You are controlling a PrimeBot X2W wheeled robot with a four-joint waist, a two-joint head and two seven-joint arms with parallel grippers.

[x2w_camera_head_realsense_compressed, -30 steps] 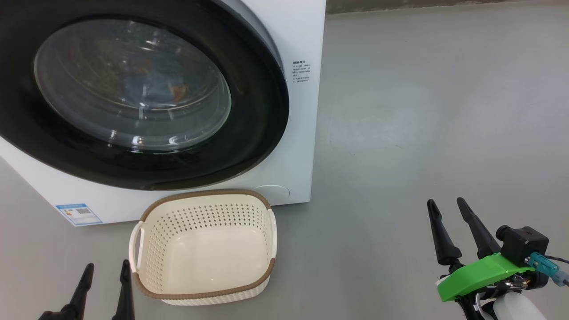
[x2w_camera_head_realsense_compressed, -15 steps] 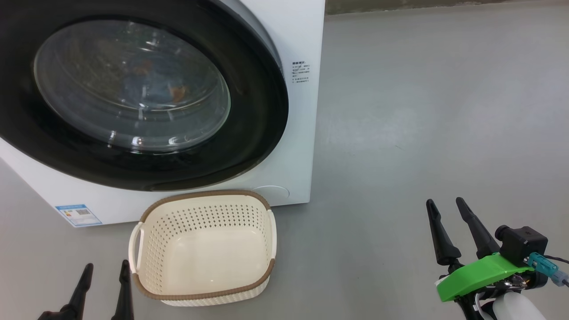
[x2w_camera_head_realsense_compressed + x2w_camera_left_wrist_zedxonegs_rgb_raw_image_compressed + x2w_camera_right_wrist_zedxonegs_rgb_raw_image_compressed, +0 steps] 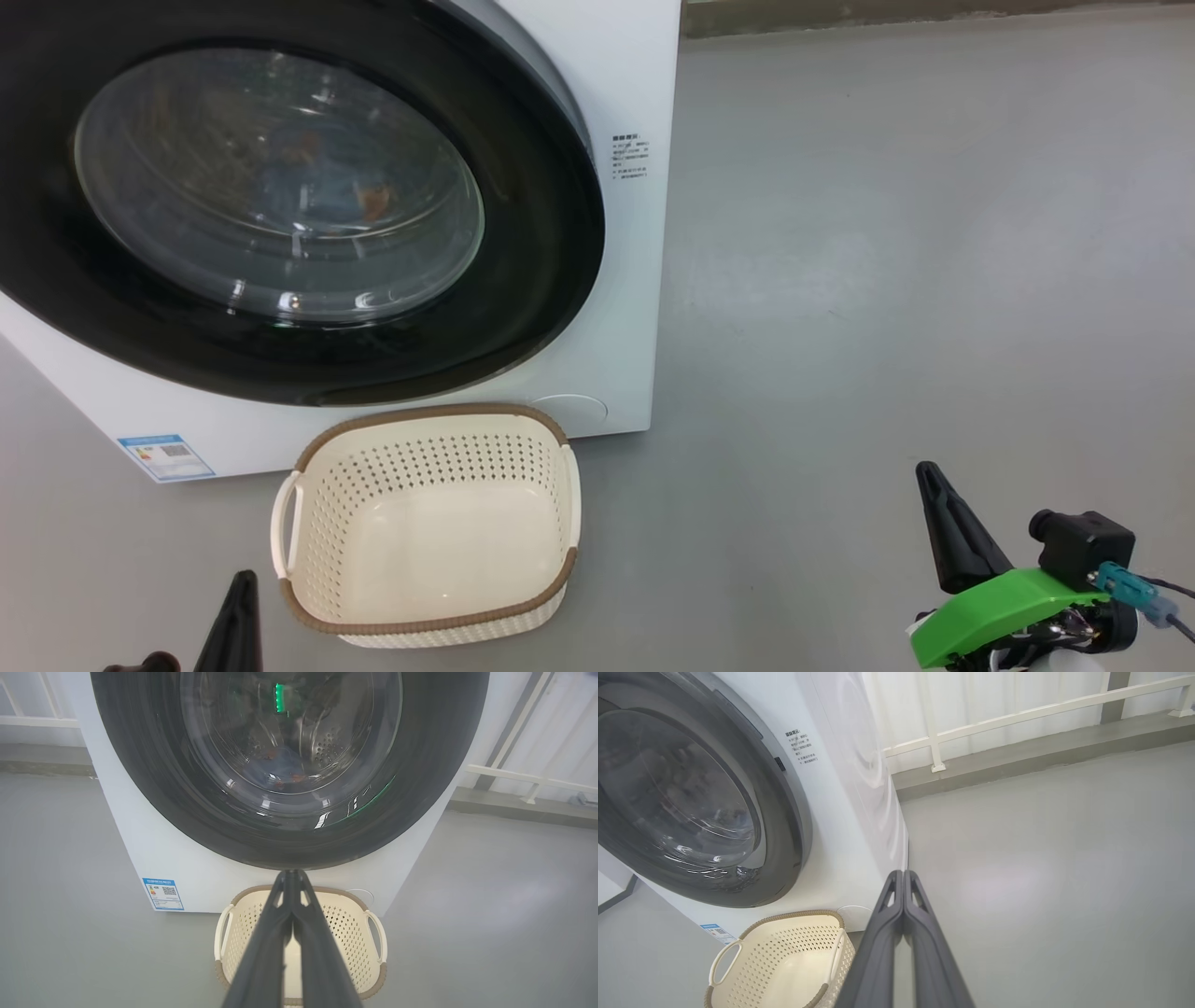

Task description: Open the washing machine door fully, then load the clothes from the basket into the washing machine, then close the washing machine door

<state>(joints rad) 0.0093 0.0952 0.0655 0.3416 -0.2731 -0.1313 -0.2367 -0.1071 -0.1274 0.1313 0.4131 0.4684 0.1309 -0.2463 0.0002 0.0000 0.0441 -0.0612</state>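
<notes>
You've got a smooth grey floor all round, faintly glossy, with a paler patch of sheen out to the right. At its far edge runs a low grey kerb. A white rail on short posts stands on that kerb, and behind it you can see pale ribbed sheeting.

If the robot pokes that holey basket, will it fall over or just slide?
The basket looks empty and made of thin holey plastic, so it is probably light and would likely slide on the smooth grey floor. It sits wide and low, so tipping seems unlikely. Its walls probably hold their shape, not flop.
</notes>
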